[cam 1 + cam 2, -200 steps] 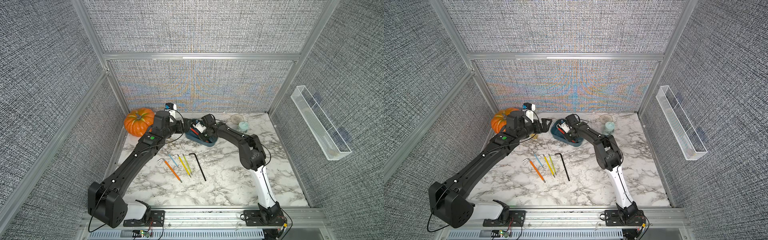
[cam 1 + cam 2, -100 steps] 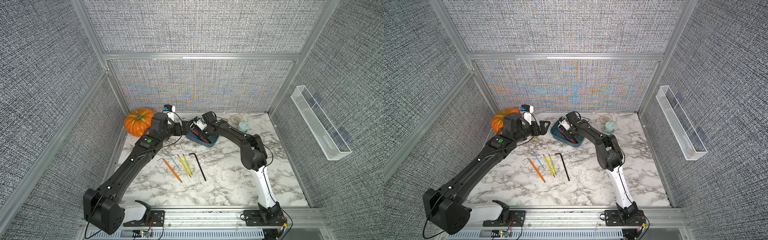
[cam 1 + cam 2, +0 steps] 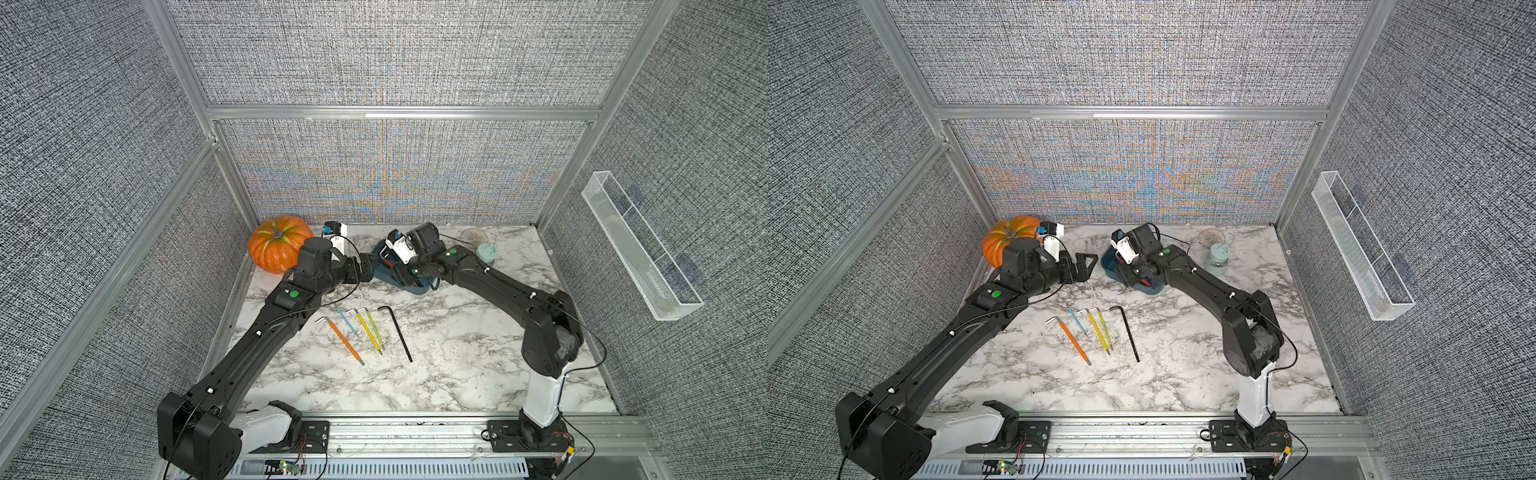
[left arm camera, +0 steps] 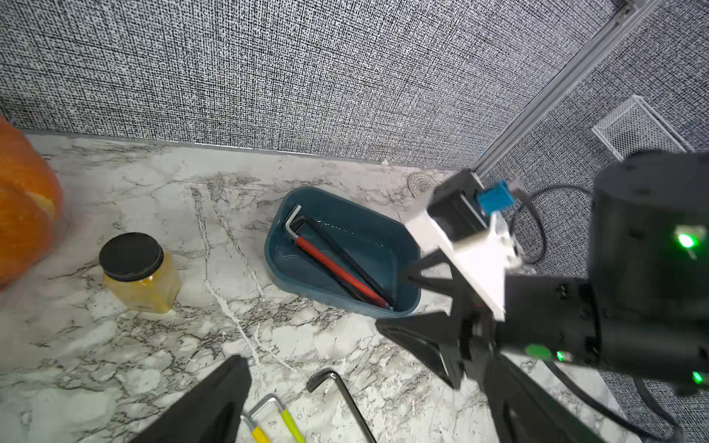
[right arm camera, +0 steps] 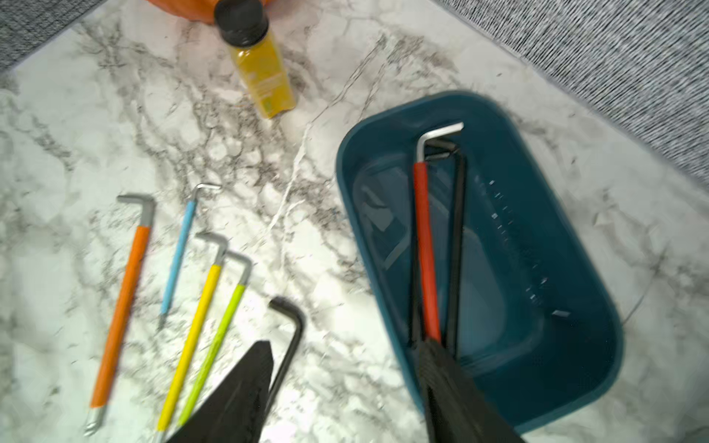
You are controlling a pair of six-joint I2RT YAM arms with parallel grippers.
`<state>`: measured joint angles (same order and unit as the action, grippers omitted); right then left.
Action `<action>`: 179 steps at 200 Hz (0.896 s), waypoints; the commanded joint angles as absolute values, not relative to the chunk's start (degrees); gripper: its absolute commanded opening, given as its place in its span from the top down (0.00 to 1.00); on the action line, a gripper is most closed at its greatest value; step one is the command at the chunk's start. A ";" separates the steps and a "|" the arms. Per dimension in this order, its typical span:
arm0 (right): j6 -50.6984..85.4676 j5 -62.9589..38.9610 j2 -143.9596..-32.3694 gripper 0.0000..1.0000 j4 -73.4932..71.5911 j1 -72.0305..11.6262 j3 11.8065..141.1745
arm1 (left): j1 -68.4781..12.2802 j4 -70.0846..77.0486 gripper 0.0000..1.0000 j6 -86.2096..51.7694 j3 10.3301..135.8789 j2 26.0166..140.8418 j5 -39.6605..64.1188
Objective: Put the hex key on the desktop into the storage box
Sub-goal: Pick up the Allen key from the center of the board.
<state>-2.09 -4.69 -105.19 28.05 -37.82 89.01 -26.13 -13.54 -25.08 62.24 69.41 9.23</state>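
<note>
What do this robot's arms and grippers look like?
Both the left arm and the right arm are chunky black links on a white base segment, each with a round green dot and thin black cables looping alongside. Each wrist carries a white camera block with a blue plug. The left gripper and right gripper have black, wedge-shaped fingers.

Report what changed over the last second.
The right gripper opened over the box, letting go of the red hex key, which now lies inside, and its arm drew back. The left gripper, open, eased back slightly. The box and the five loose keys stayed put.
</note>
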 commanded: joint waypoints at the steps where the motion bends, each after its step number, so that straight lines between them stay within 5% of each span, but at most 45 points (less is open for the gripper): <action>1: 6.52 -4.67 -100.84 0.32 28.31 -39.29 82.52 | -26.19 -12.88 0.00 -25.49 62.14 69.16 10.10; 59: 18.84 -1.33 -99.22 0.32 27.69 -44.90 71.87 | -26.15 -13.02 0.00 -26.52 62.14 68.99 10.77; 179: 24.52 2.01 -111.43 0.34 28.46 -48.82 74.04 | -26.20 -13.54 0.00 -25.34 62.88 69.49 9.84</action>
